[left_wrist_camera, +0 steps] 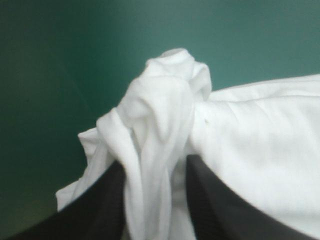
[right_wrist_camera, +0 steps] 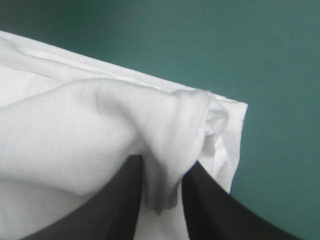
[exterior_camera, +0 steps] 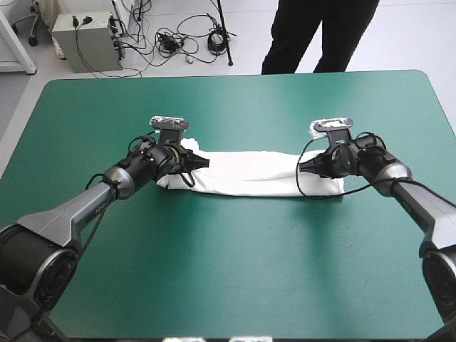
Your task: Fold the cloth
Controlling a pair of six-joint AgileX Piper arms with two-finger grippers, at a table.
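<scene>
- The T-shirt (exterior_camera: 256, 174) lies as a long, narrow band across the middle of the frame in the high view, flat on the tabletop (exterior_camera: 228, 271), with one claw at each end.
- Left claw (exterior_camera: 201, 163), at the band's left end: about half open and opening, with a twisted wad of cloth pinched between its fingers (left_wrist_camera: 100, 205). That's a bunch, not a clean edge. Lift from there and I'd expect the end to come up like a rope and the fold to go lumpy.
- Right claw (exterior_camera: 305, 169), at the right end: partly open and opening too, around a raised ridge of cloth just beside the hemmed corner. It may have only the top layer, and then the lower layers could lag and the band peel open.
- Both grips look close to the fingertips, so a quick pull could slide the cloth out of one.
- If the arms drift apart, the band goes taut and one end may slip free. If they rise unevenly, it skews.
- Bring the ends together off-line and the halves won't stack square.
</scene>
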